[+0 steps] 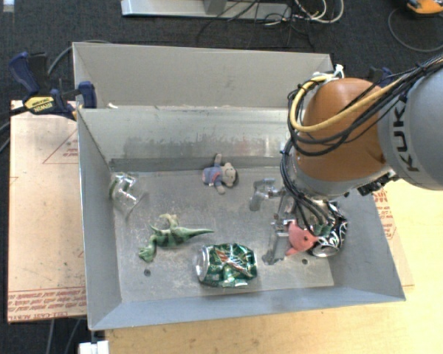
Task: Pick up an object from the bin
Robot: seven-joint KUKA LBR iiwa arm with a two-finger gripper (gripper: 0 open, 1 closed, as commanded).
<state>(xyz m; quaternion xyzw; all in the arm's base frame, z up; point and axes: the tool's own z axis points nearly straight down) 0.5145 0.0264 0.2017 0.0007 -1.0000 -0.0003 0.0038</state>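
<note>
Starting nearest, a crushed green drinks can [227, 264] lies by the front wall of the grey metal bin [96, 220], near my hand [280, 231]. The hand hangs low at the right end over a small pink thing [301, 239] beside a crumpled black-and-white can [332, 234]; I would close on the pink piece alone. Under the orange wrist cover [340, 124] I cannot tell whether the hand is apart or together, and the blue-and-cream figure [220, 174] by the back wall is too small to name.

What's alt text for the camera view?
The tool is low on the right of the grey bin, by a pink thing beside a dark crushed can. A green crushed can and green toy dinosaur lie farther left.
</note>
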